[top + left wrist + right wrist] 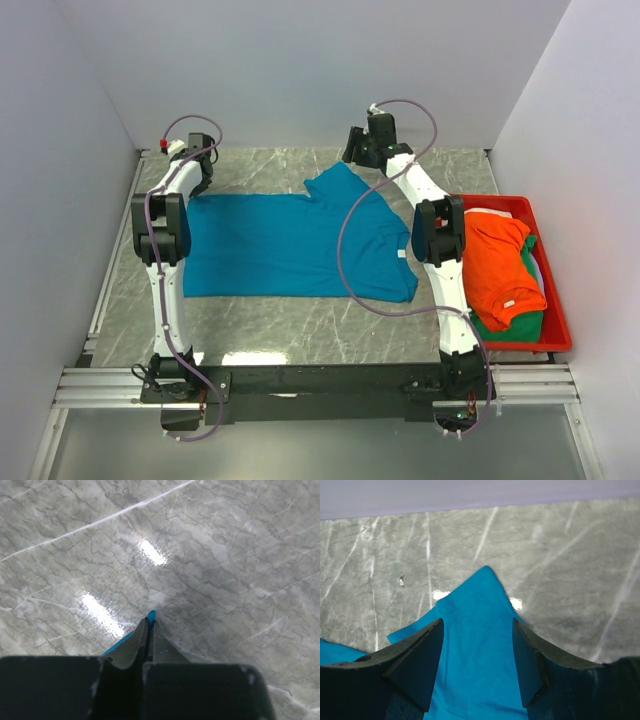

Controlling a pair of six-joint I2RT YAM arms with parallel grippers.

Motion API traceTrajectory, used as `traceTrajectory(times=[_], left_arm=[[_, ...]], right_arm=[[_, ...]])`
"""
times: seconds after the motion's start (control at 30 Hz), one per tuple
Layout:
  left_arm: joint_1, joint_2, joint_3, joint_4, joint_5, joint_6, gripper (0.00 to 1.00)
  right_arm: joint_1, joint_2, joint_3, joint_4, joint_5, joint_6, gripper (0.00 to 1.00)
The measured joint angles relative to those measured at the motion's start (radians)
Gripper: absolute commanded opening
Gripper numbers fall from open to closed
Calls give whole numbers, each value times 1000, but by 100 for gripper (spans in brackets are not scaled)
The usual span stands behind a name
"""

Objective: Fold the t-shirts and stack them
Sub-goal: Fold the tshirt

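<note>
T-shirts: four. One teal-blue shirt (290, 245) lies flat on the worktop (300, 322). An orange shirt (500, 265), green shirt (528, 322) and white shirt (539, 268) sit piled in one red bin (487, 201) at the right edge. The left gripper (150, 622) has its jaws clamped on the teal-blue shirt's far-left corner. The right gripper (477, 625) has its jaws open, above the table near the far sleeve's tip.

From above, the left arm (160, 235) covers the left edge of the teal t-shirt (290, 245), and its neck label (401, 253) is too small to read. In the left wrist view only a small blue tip shows past the closed left pincer (149, 622); the rest is hidden behind it. In the red bin (556, 300), the orange t-shirt (500, 265) covers most of the green t-shirt (527, 323), and of the white t-shirt (537, 268) only a thin strip shows. The right wrist view cuts the cloth at its lower edge.
</note>
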Motion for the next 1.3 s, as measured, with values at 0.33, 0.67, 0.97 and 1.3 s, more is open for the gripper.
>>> traceTrajectory(times=[0.33,0.67,0.97,1.3], left_arm=[[0,-9,-22,37,15,3,1],[0,-18,-39,58,27,3,0],[0,-26,-50,66,46,4,0],[1,-28,-51,67,60,7,0]], right_arm=[[-72,0,0,-110,-8,120,60],[-76,31,3,-185,-3,182,56],[-66,73,37,-208,-23,214,54],[-27,76,37,-209,-32,227,43]])
